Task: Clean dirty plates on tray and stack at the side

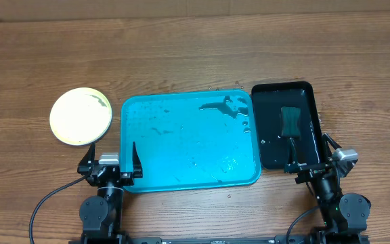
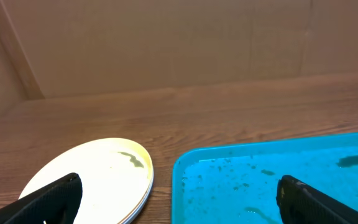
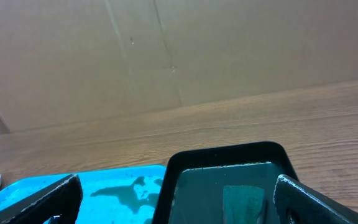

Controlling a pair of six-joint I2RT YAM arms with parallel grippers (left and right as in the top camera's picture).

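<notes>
Turquoise plastic fills the middle of the wooden table (image 1: 195, 41): the tray (image 1: 181, 146) lies flat and wet-streaked, with dark puddles toward its far right corner. The plates (image 1: 80, 116) sit stacked on the table just left of the tray, apart from its rim. The top one is pale with a dark smear near its far edge, and the left wrist view shows further rims beneath it. The left gripper (image 1: 113, 152) hangs at the tray's near left corner, jaws spread wide with nothing between them. The right gripper (image 1: 309, 150), jaws equally wide and empty, hangs over the near end of a glossy black tray (image 1: 305, 89) holding a dark sponge (image 1: 291, 122).
</notes>
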